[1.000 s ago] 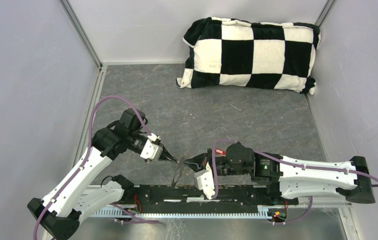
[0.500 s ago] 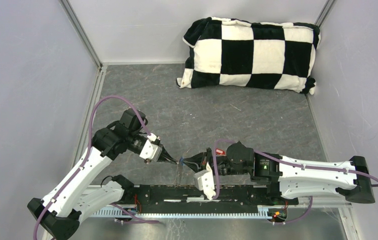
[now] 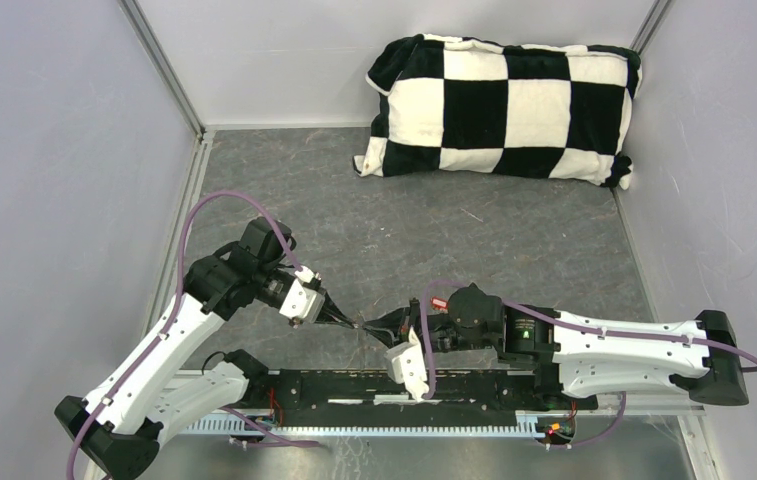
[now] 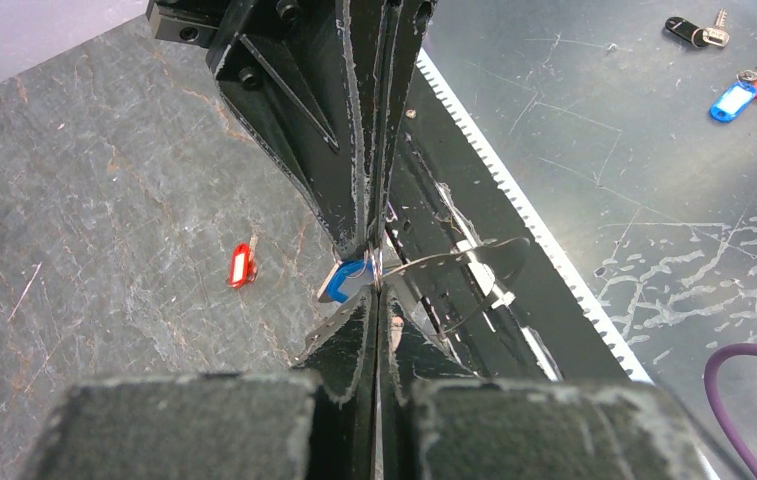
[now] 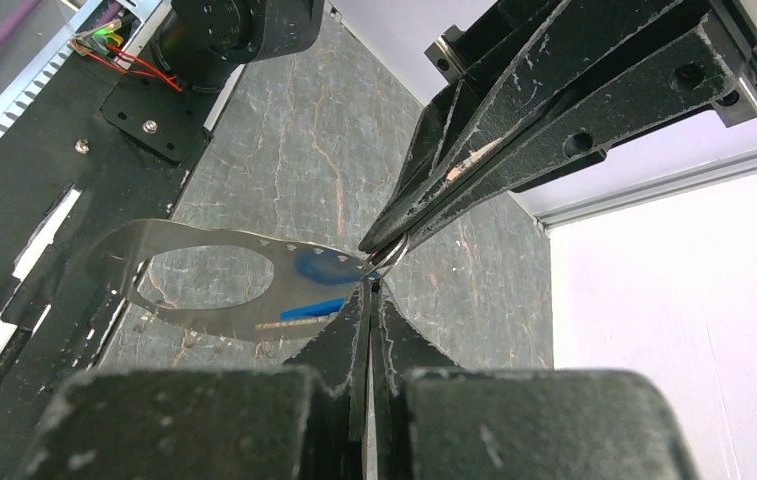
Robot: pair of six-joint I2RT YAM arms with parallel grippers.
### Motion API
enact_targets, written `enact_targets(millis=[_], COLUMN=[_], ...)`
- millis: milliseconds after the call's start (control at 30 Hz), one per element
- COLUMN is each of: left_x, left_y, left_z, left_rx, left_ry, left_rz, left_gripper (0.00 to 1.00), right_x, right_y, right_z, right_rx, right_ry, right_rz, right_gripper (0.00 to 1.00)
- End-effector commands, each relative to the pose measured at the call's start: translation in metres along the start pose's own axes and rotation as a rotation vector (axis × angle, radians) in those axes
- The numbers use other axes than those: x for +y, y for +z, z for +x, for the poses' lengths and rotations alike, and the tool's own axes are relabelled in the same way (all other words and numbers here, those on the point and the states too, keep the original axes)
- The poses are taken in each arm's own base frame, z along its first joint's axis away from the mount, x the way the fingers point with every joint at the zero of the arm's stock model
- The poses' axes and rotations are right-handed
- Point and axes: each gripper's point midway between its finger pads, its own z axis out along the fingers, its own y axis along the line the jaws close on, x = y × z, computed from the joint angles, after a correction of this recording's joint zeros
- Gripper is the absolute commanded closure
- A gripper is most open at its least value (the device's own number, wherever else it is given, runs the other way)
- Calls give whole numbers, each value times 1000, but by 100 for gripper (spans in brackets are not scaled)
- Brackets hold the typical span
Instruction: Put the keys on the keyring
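Right gripper (image 5: 367,290) nudges left, meeting left gripper (image 4: 375,296).
Both jaws closed: left pinches keyring (image 5: 119,260), right's grip unclear; blue key (image 4: 347,281) alongside, red key (image 4: 242,267) on desk (image 4: 104,180).

Left arm (image 3: 159,350): upper link slopes away from base, wrist turned toward the other tool. Left gripper (image 4: 375,300): fingers pressed together, no gap at the tips. Right arm (image 3: 614,350): stretched low, nearly flat. Right gripper (image 5: 367,292): fingers likewise pressed together. The tools meet tip to tip, each directly ahead of the other's fingertips.
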Motion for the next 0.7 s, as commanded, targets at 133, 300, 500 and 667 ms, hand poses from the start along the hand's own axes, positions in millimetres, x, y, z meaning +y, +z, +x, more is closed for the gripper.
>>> enact_targets(millis=[133,300,500,667], left_x=[8,9,10,10], left_y=[-3,-3,-3,-3], left_z=[-13,-12,-11,-8], left_rx=[-14,-11,-7,7], left_ry=[81,76,76,84], left_rz=[-13,-12,-13,-19], left_gripper=[98,98,98,98], right_x=[-27,-28,-27,-28], right_y=[-4,-5,-5,-5], right_z=[-29,-34,-35,-36], right_rx=[-78,-93,-100,-103], right_ry=[-21,-18,-18,-21], right_rz=[54,52,44,49], right_gripper=[100,100,100,100])
